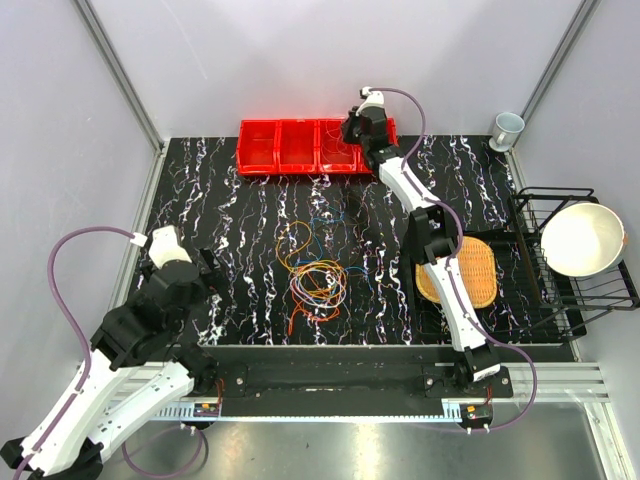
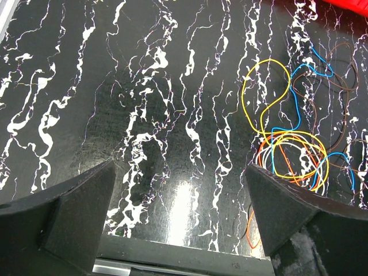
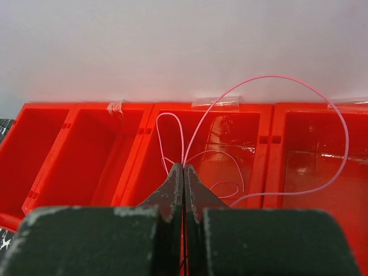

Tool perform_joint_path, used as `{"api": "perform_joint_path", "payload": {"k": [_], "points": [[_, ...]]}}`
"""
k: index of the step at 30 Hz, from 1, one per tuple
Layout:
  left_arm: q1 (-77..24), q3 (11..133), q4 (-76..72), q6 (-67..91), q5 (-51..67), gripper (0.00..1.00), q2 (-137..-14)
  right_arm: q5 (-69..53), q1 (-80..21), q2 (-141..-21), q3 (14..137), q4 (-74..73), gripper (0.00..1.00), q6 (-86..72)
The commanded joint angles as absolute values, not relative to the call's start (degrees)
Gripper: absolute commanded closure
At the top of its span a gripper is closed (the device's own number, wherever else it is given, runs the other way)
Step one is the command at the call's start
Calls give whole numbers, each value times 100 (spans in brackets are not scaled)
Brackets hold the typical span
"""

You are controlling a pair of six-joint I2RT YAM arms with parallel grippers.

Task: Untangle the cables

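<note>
A loose tangle of thin cables [image 1: 316, 270] in yellow, orange, blue and brown lies at the table's middle; it also shows in the left wrist view [image 2: 290, 138], to the right of my fingers. My left gripper [image 2: 178, 215] is open and empty, near the table's front left [image 1: 185, 262], apart from the tangle. My right gripper [image 3: 183, 168] is shut on a thin pink cable [image 3: 270, 79] and holds it over the red bins [image 1: 315, 146] at the back. The pink cable loops up and right, with some of it inside a bin.
Red bins [image 3: 115, 155] line the back edge in a row. A wicker mat [image 1: 475, 272] lies at the right under the right arm. A wire rack holding a white bowl [image 1: 582, 238] stands at the far right, and a cup [image 1: 507, 128] at the back right.
</note>
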State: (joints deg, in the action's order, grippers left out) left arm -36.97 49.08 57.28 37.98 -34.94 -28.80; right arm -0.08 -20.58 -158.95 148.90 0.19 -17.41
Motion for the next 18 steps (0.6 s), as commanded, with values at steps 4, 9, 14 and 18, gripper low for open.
{"api": "perform_joint_path", "payload": {"k": [4,9,14,18], "points": [[-3656,4869,5493,3762,-3516,1,-2786,149,-2294,-15751,15398,-139,1,-1320],[-3665,4878,5493,3771,-3507,1,-2760,823,-2329,-15180,15005,-569,0,-1230],[-3665,4878,5511,3771,-3498,1,-2725,1204,-2329,-14257,14134,-958,0,-1441],[-3665,4861,5502,3771,-3489,1,-2707,1213,-2329,-13528,13169,-1019,0,-1696]]}}
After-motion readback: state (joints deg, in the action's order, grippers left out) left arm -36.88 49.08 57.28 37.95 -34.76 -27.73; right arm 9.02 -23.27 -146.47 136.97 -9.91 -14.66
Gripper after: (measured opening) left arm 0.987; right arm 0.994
